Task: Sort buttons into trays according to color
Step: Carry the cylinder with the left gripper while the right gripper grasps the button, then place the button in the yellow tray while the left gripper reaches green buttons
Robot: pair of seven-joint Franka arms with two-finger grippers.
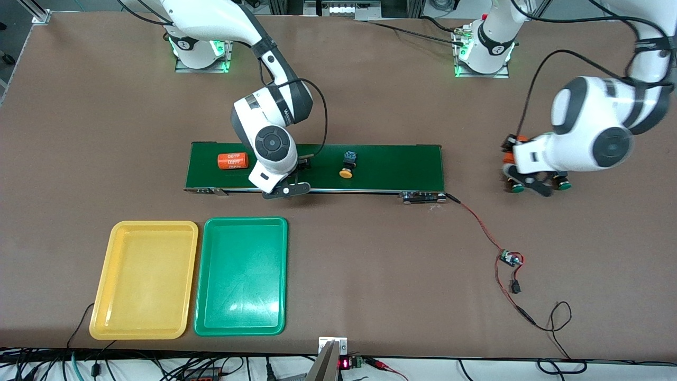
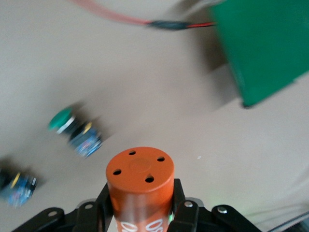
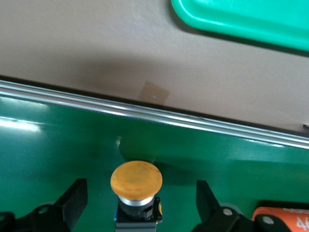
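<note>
As an orange-capped button [image 3: 136, 186] sits on the conveyor belt [image 1: 391, 164], the right gripper [image 3: 140, 203] brackets it with fingers spread wide, apparently poised to pinch it for the yellow tray [image 1: 153, 225], which lies beside the green tray [image 1: 246, 220], both nearer the camera. An orange cylinder [image 1: 346, 168] lies on the belt toward the right arm's end. Off the belt, the left gripper [image 2: 141, 205] pinches an orange cylinder [image 2: 140, 183] over the table near two green buttons [image 2: 72, 128].

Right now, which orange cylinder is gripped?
The cylinder in the left gripper, off the belt; the other cylinder lies free on the belt.
</note>
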